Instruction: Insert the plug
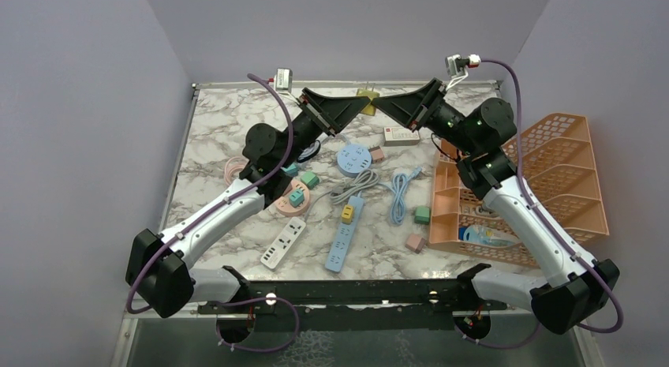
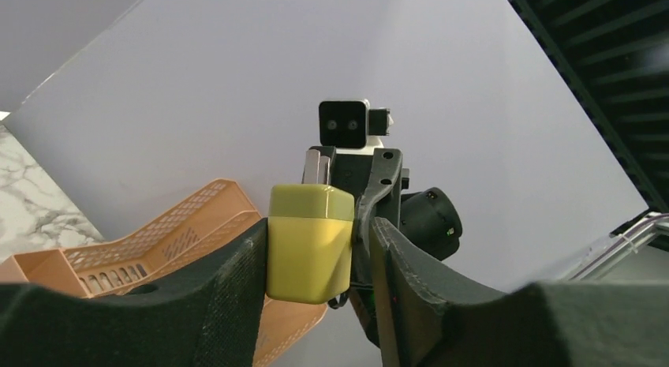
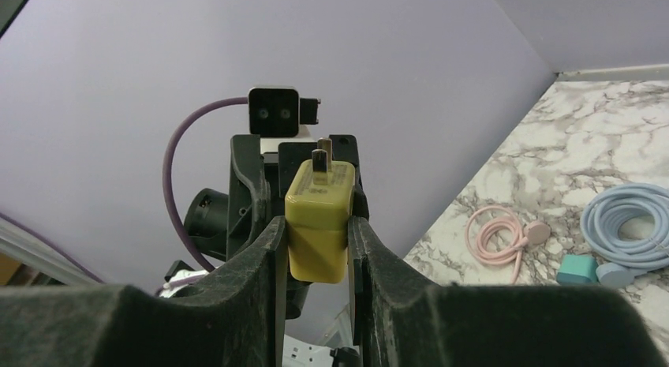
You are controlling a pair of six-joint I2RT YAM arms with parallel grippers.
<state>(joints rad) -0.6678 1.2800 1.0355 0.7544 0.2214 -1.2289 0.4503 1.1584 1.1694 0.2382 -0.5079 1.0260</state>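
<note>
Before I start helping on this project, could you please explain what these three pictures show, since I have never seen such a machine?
These are two robot arms bolted to a marble table, each ending in two-finger jaws. The wide picture looks down from above and behind: left arm, right arm. The other two come from a camera on each wrist, looking along the jaws. On the table lie a white power strip, a blue power strip, a round blue socket, cables, small adapters and, at the right edge, an orange basket. The arms meet near the far edge at a yellow plug: the right jaws clamp it, while the left jaws stand around it with a gap on one side.
</note>
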